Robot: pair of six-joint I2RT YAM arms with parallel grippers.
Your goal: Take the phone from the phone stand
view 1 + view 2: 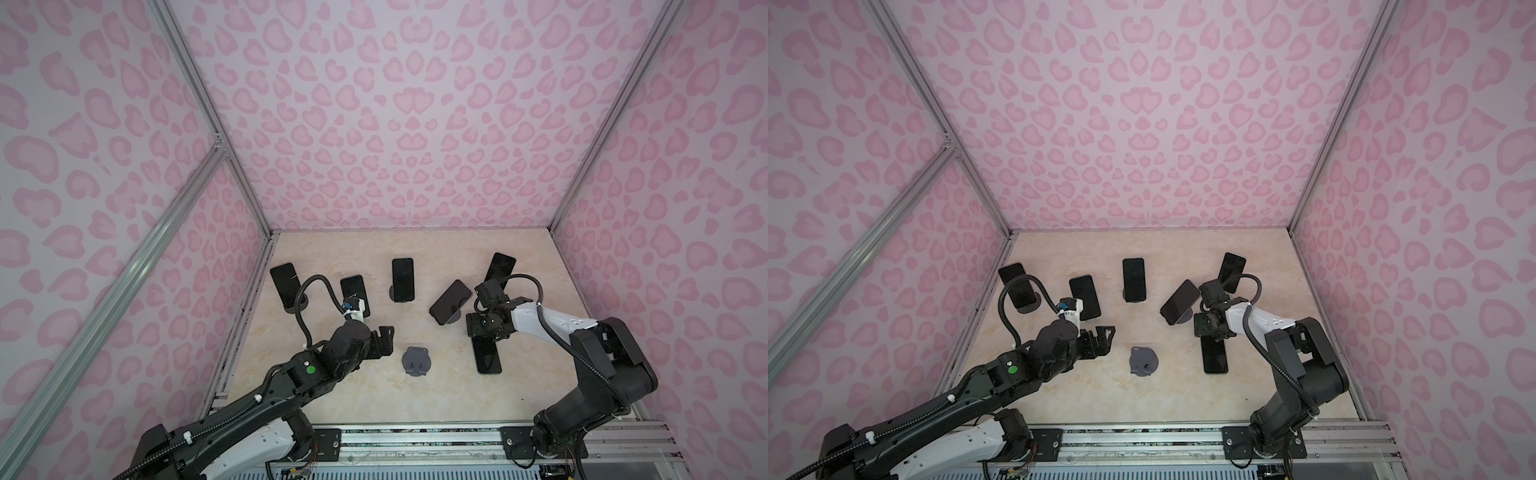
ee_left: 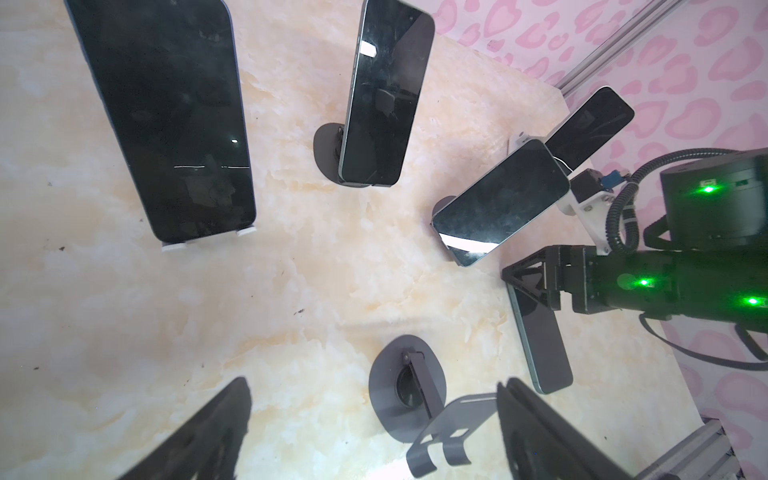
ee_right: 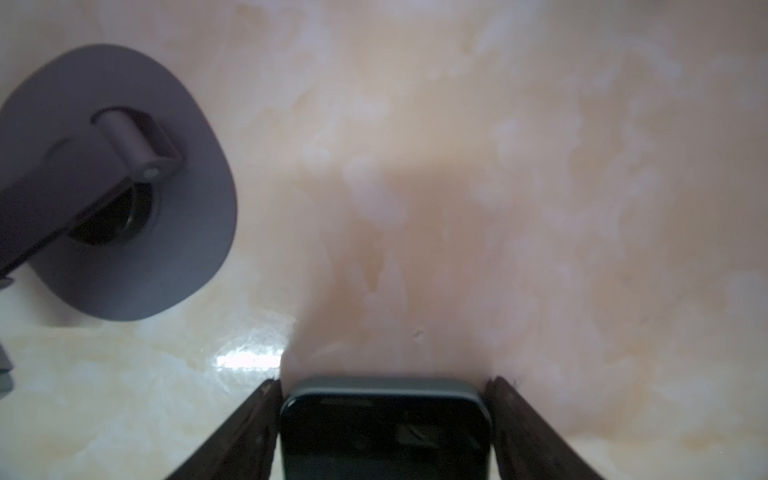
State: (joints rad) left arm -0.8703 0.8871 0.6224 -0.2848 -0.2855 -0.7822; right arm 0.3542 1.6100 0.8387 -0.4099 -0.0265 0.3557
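Right fingers (image 3: 523,436) flank phone (image 3: 386,432), rest cut off; contact unclear

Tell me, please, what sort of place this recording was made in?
Most likely a purpose-built robot test booth: pink patterned walls on metal framing, a marble-look tabletop, and a left arm and right arm mounted on a front rail, with several phones set out.

**Front clear, back crowded**

The bare table (image 1: 374,399) in front of the empty phone stand (image 1: 416,362) is open — so is the lane between that stand and the flat phone (image 1: 488,359). The right gripper (image 3: 383,379) straddles that phone's far end. Behind, a row of propped phones (image 1: 403,279) bars the way, the two rightmost almost overlapping — the walls (image 1: 623,311) hem both sides
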